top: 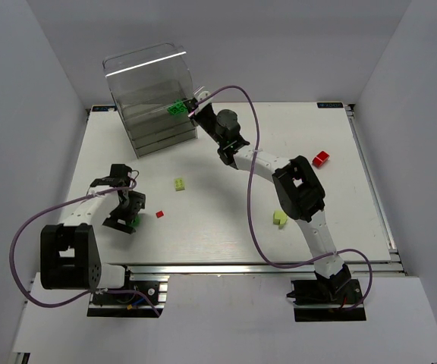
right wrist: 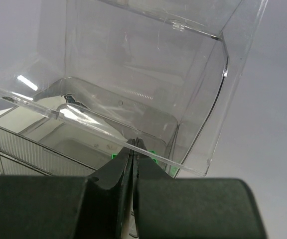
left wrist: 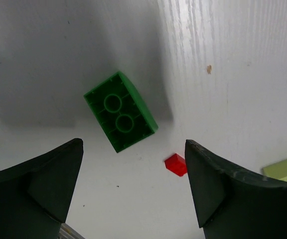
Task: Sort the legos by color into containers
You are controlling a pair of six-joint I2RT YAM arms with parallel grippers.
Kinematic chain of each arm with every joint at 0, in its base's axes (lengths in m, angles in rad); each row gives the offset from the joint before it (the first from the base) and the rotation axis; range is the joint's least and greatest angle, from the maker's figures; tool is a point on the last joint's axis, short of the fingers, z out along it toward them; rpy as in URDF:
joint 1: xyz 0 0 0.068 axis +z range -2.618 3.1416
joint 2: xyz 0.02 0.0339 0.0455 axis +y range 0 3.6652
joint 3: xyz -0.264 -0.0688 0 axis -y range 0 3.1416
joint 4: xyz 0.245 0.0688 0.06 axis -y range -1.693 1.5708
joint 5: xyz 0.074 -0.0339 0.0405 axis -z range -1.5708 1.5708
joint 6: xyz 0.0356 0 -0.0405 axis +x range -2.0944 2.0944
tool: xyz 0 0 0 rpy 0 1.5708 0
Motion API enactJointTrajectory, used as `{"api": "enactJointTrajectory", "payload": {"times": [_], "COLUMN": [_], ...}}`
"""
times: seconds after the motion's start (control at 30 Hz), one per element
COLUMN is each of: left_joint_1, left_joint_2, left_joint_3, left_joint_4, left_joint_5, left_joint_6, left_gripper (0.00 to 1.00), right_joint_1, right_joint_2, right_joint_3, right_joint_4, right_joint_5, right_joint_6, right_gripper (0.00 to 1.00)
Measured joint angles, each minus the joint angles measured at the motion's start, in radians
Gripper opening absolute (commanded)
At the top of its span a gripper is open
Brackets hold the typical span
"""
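Note:
A dark green lego (left wrist: pixel 121 112) lies underside up on the white table, just ahead of my left gripper (left wrist: pixel 133 162), which hovers open over it with nothing between its fingers. A tiny red lego (left wrist: pixel 176 164) sits by the right finger, and a pale yellow-green one (left wrist: pixel 285 169) lies at the frame edge. From above, my left gripper (top: pixel 127 214) is at the near left. The clear containers (top: pixel 146 98) stand at the far left with bright green legos (top: pixel 177 108) inside. My right gripper (top: pixel 199 106) is shut, its tips (right wrist: pixel 136 144) against the raised clear lid's front edge (right wrist: pixel 83 122).
Loose on the table are a yellow-green lego (top: pixel 180 183), a small red one (top: pixel 159 214), another yellow-green one (top: pixel 280 218) beside the right arm and a red one (top: pixel 322 158) at the right. Purple cables loop off both arms.

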Motion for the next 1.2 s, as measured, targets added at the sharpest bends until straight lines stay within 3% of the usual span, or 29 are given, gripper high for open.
{"api": "enactJointTrajectory", "payload": {"times": [0.2, 0.37, 0.57, 0.8, 0.93, 1.07, 1.2], "left_joint_1": [0.022, 0.037, 0.050, 0.060, 0.058, 0.053, 0.052], "left_joint_2": [0.050, 0.053, 0.055, 0.057, 0.036, -0.065, -0.226], "left_joint_3": [0.000, -0.001, -0.005, -0.005, -0.005, -0.009, -0.071], "left_joint_4": [0.031, 0.054, 0.073, 0.100, 0.144, 0.243, 0.469], "left_joint_5": [-0.014, -0.016, -0.016, 0.013, 0.050, 0.126, 0.285], "left_joint_6": [-0.012, -0.016, -0.016, 0.027, 0.128, 0.275, 0.430], "left_gripper": [0.84, 0.63, 0.55, 0.13, 0.00, 0.00, 0.00], "right_joint_1": [0.000, 0.000, 0.000, 0.000, 0.000, 0.000, 0.000], "right_joint_2": [0.000, 0.000, 0.000, -0.001, -0.001, -0.001, -0.001], "right_joint_3": [-0.006, -0.020, -0.023, -0.035, -0.036, -0.037, -0.037], "right_joint_4": [0.001, -0.001, 0.000, -0.001, 0.000, 0.000, 0.000], "right_joint_5": [0.000, 0.000, -0.001, -0.001, -0.001, -0.001, -0.001], "right_joint_6": [0.000, -0.001, -0.001, -0.002, -0.002, -0.003, -0.004], "right_gripper": [0.00, 0.00, 0.00, 0.00, 0.00, 0.00, 0.00]}}
